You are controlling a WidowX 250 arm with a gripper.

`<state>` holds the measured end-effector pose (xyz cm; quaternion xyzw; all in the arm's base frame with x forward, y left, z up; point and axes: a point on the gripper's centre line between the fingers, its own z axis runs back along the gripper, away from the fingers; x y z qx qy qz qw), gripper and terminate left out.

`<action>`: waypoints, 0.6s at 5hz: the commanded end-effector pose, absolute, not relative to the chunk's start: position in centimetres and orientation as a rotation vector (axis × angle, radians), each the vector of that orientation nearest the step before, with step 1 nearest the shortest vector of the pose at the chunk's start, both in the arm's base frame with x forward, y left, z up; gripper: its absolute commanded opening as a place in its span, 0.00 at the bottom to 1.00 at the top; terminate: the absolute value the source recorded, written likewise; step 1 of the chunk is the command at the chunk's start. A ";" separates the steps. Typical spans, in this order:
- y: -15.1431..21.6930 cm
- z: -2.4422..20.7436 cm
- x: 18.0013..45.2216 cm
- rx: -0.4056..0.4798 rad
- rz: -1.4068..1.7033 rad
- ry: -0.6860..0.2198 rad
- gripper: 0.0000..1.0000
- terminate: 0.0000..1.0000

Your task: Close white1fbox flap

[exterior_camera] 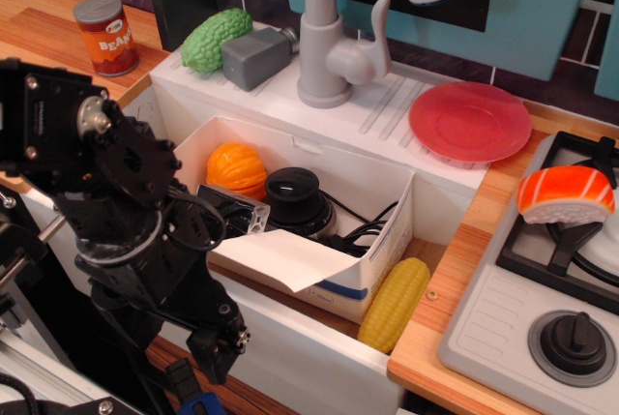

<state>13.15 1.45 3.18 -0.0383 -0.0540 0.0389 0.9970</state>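
The white box (372,241) is sitting inside the toy sink (426,197), near the front edge of the worktop and a bit left of the middle. Its top is open. Inside it an orange toy pumpkin (237,168), a round black thing (295,197) and some black wires (363,231) are showing. The flap (285,258) is hanging on at the box's front long edge and is folded outward over the front of the box, away from the opening. It is not lying flat yet, so the box is still open.

The robot arm (116,202) is reaching in from the front left corner. Its claw (232,210) is sitting in front of the box and lower, by the sink's front wall. I cannot tell how wide the claw is standing or if it is gripping anything, because the dark parts are blending with the black things behind.

To do this step well, I think the claw should be pushing on the flap's free edge, not near the fold, and going slowly up, then toward the back of the worktop and down. The wires and the round black thing may be poking up and stopping the flap, so a soft, even push is best. The yellow corn (395,304) is lying right by the box's front right corner, and a hard shove could slide the box into it
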 end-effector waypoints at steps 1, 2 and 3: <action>1.5 3.2 13.2 -0.077 0.078 -0.108 1.00 0.00; 1.9 3.0 14.8 -0.086 0.051 -0.127 1.00 0.00; 2.6 3.3 16.7 -0.088 0.023 -0.136 1.00 0.00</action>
